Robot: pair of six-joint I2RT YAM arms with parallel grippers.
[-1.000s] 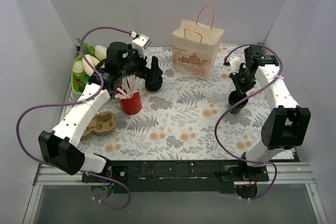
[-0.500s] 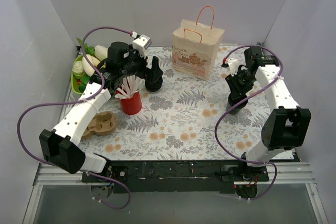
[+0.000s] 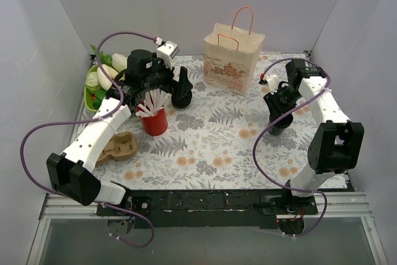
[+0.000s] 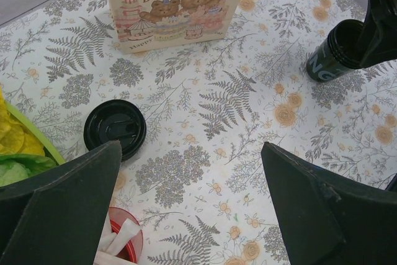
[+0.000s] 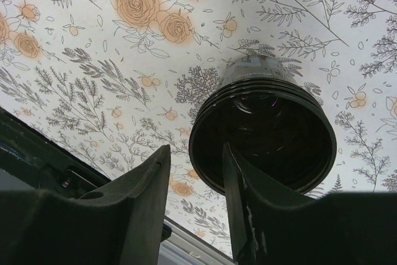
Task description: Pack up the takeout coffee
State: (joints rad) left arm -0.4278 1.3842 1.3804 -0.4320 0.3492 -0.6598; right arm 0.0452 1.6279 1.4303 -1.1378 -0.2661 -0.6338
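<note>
1. The left gripper [image 4: 191,148] has its jaws spread fully wide with nothing between them, and it hangs over the cloth at the upper left of the overhead view. The right gripper [image 5: 196,153], at the right of that view, has its jaws partly parted astride the near rim of the lidless dark cup [image 5: 263,134]. The gap looks wider than the rim wall, so I judge the rim is not pinched.
2. The takeout coffee's lid lies loose on the cloth at the left-middle of the left wrist view. It sits just beyond the left finger's tip, not centred between the fingers. In the overhead view it is left of centre, near the red straw cup [image 3: 155,121] and above and to the right of it.
3. Handling, as a judgement:
   - The cup is probably light, with thin walls that give under a hard squeeze.
   - The lid is smooth plastic and could slip.
   - The cup is best taken across the body below the rim and kept upright.
   - The gripper needs to shift left before closing.
4. Left to right in the overhead view are a green tray [image 3: 87,98] of greens, a brown cardboard carrier [image 3: 121,147], the straw cup, and the paper bag [image 3: 231,57] at upper centre. The bag stands open with its handles up and is probably the destination.
5. The floral cloth [image 3: 211,147] lies flat. Plain white walls close in on the left, back and right, and the straws crowd the left gripper's approach.
</note>
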